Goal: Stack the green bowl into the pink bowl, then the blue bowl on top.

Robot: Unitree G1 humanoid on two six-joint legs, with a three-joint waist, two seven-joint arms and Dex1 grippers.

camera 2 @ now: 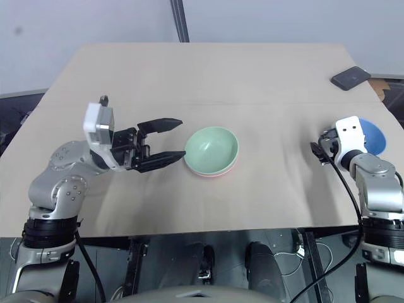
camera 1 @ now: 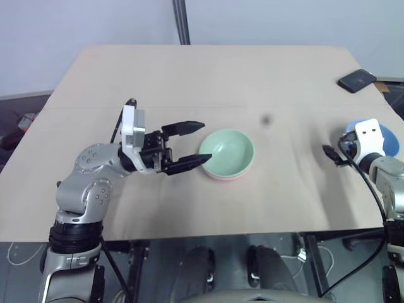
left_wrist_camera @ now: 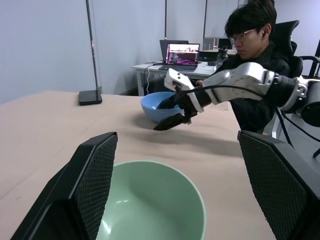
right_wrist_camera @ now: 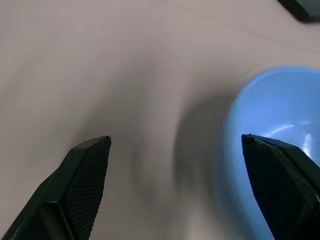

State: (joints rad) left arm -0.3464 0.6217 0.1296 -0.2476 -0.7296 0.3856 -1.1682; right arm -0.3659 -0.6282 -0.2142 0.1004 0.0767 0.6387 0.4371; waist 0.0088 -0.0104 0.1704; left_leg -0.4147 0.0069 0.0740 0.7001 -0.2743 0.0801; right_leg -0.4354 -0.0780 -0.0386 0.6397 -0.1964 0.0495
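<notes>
the green bowl (camera 1: 227, 151) sits nested in the pink bowl (camera 1: 225, 176) at the centre of the table (camera 1: 208, 76). the left gripper (camera 1: 197, 144) hovers just left of it, jaws wide and empty. at the right edge, the right gripper (right_wrist_camera: 175, 142) is spread beside the blue bowl (right_wrist_camera: 272, 145), holding nothing.

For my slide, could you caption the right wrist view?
Open right gripper approaching the blue bowl on the table.

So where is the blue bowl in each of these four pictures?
Left eye: blue bowl at the table's right edge, behind the right gripper.
Right eye: the same.
Left wrist: far across the table.
Right wrist: close, beside one finger.
Shared landmark in the first three: the green bowl.
</notes>
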